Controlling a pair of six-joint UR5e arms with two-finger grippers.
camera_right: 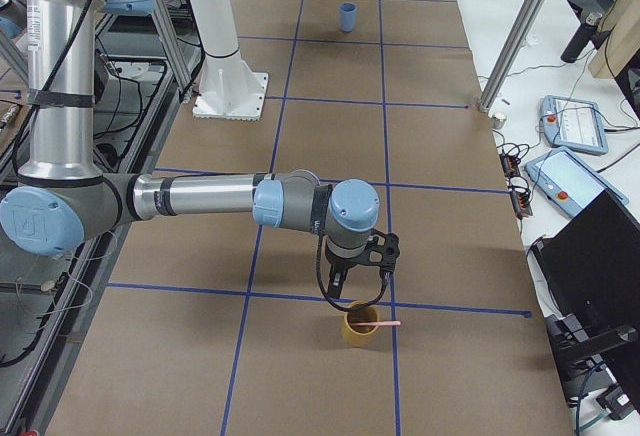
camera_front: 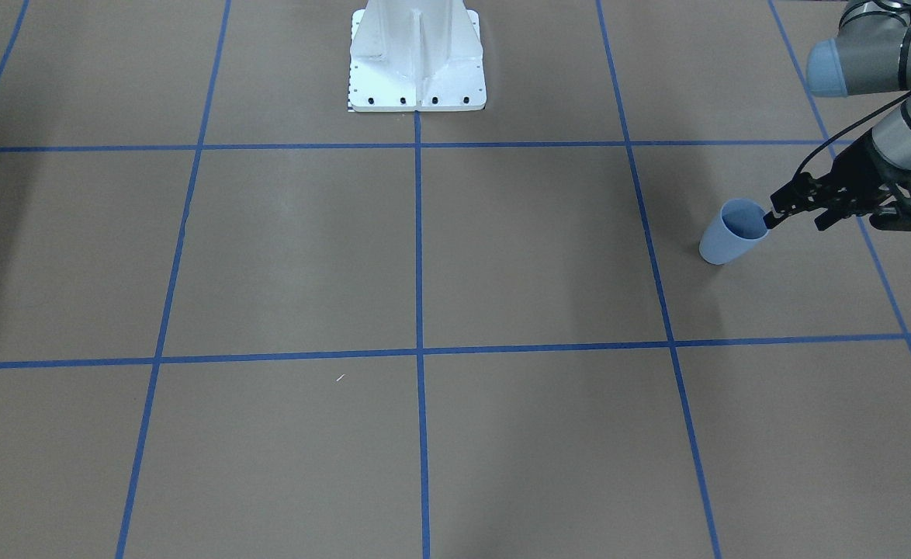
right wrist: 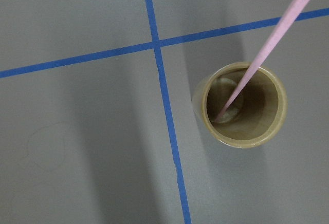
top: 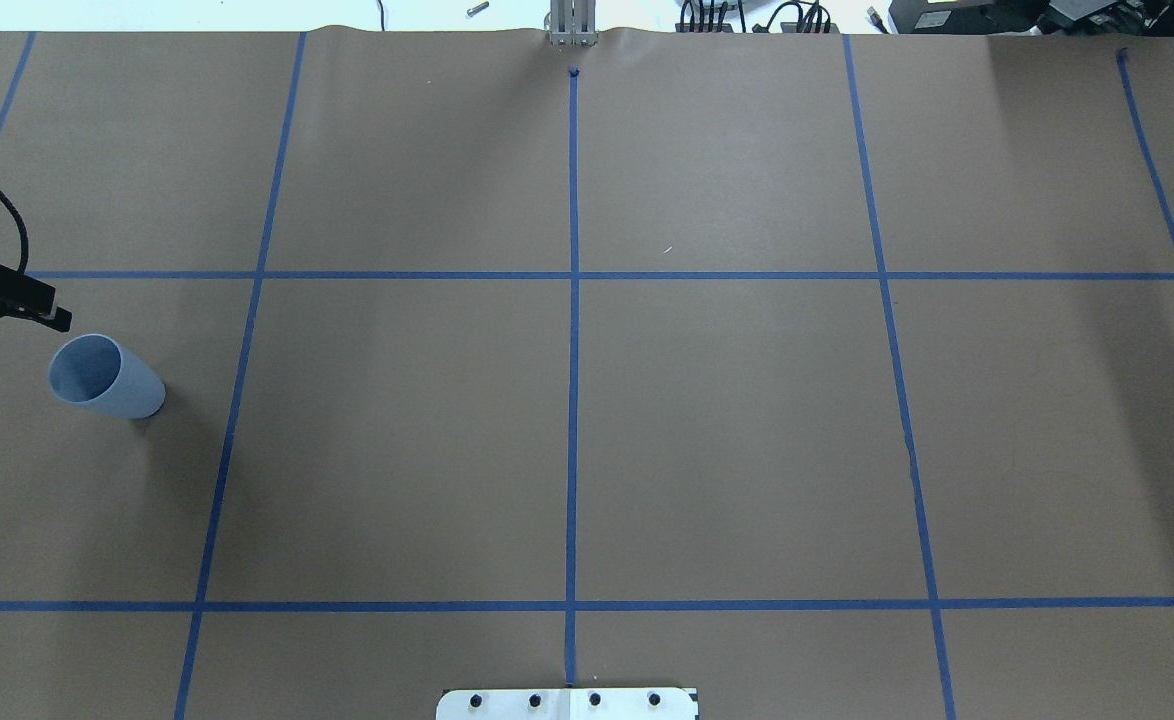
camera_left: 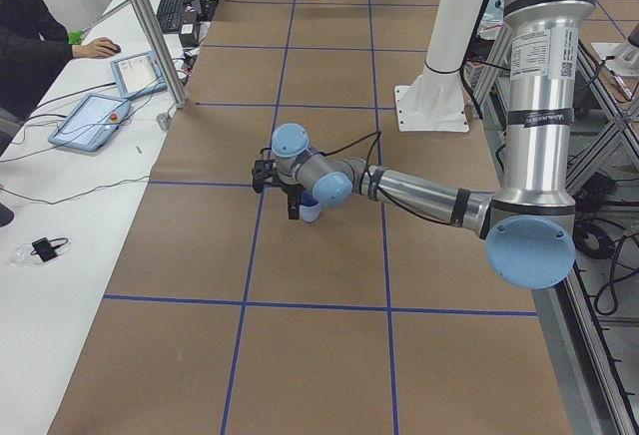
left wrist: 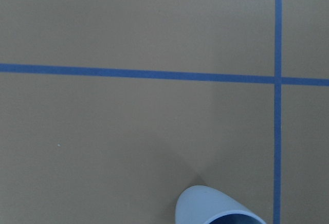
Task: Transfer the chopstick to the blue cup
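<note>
The blue cup [camera_front: 731, 233] [top: 105, 375] stands upright far out on my left side, and its side and part of its rim show at the bottom of the left wrist view [left wrist: 216, 211]. My left gripper [camera_front: 797, 223] [top: 22, 323] hangs open and empty just beside and above its rim. A pink chopstick [right wrist: 257, 59] [camera_right: 382, 325] leans in a tan cup [right wrist: 241, 134] [camera_right: 360, 336], its rounded end sticking out over the rim. My right gripper [camera_right: 352, 286] hovers right above that tan cup. It is open.
Blue tape lines grid the brown table [top: 727, 440]. The white robot base [camera_front: 417, 62] stands at the table's near middle edge. A person [camera_left: 30, 46] sits at a side desk with tablets [camera_left: 95, 116] beyond a metal post [camera_left: 150, 36].
</note>
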